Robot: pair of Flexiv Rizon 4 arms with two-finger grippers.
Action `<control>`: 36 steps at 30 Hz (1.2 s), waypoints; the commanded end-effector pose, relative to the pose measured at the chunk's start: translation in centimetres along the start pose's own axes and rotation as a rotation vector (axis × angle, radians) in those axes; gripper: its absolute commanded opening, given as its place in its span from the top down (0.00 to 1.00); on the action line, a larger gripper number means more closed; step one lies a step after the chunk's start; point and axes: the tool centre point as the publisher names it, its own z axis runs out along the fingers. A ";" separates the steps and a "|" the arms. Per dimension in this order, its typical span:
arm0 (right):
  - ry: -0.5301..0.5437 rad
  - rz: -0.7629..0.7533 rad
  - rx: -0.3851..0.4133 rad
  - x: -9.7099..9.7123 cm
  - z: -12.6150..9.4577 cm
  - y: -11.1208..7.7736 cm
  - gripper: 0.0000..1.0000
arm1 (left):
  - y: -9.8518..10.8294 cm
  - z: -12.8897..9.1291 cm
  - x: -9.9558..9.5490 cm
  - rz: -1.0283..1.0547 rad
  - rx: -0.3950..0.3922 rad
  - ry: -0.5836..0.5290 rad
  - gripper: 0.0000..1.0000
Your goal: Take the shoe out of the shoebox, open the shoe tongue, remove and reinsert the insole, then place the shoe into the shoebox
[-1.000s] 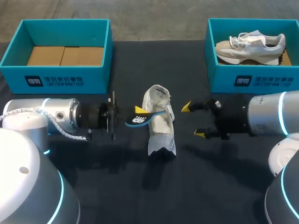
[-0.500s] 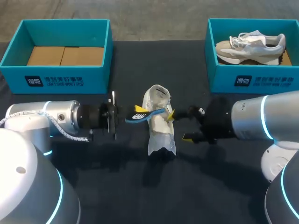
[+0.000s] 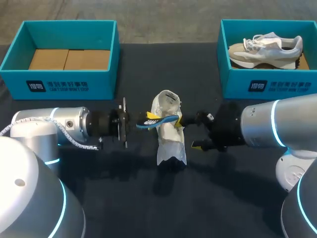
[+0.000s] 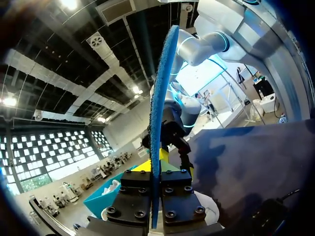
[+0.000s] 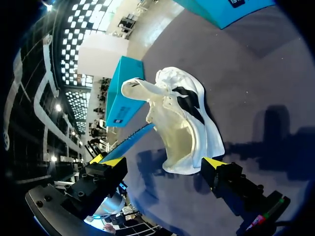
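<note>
Because the insole (image 3: pixel 159 120) is out of the shoe, step in hand: I judge this is the reinsertion.
Shoe (image 3: pixel 169 130): white, on the dark table (image 3: pixel 223 198) between my 2 grippers, with its mouth gaping and its tongue (image 5: pixel 141 88) pulled out.
Insole: blue, thin, and seen edge-on in the left wrist view. Its free end reaches over the shoe's opening. I cannot tell whether it touches the lining.
Left gripper (image 3: pixel 150 118): clamped on the insole's near end, both fingers pressing it flat from 2 sides.
Right gripper (image 3: pixel 187 133): fingers spread wide, right beside the shoe. In its wrist view the 2 yellow tips straddle the shoe's lower end without pinching it.
Left shoebox (image 3: pixel 63 85): holds only cardboard, and stands well apart from the work.
Right shoebox (image 3: pixel 233 82): has a second shoe (image 3: pixel 265 49) lying inside.
Doing it well: I want the right fingers to steady the shoe's sidewall first, so it cannot slide or tip when the insole pushes in. Then I would angle the insole's tip down into the mouth, aimed along the sole toward the toe and under the tongue.
Risk: the insole is floppy, so a steep entry could fold it against the lining. A push with the shoe unbraced could skate it across the cloth.
</note>
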 end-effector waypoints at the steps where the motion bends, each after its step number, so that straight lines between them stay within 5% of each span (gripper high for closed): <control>1: -0.014 0.000 -0.028 -0.2 -0.3 -0.1 0.00 | 0.3 0.3 0.0 -0.003 -0.007 0.006 1.00; 12: -0.044 -0.001 -0.025 -1.8 -1.3 0.0 0.00 | 0.0 -0.2 0.7 -0.019 -0.026 0.006 1.00; 36: 0.012 -0.088 -0.019 -1.8 -0.8 0.3 0.00 | 0.9 -1.4 1.1 -0.050 -0.057 0.004 1.00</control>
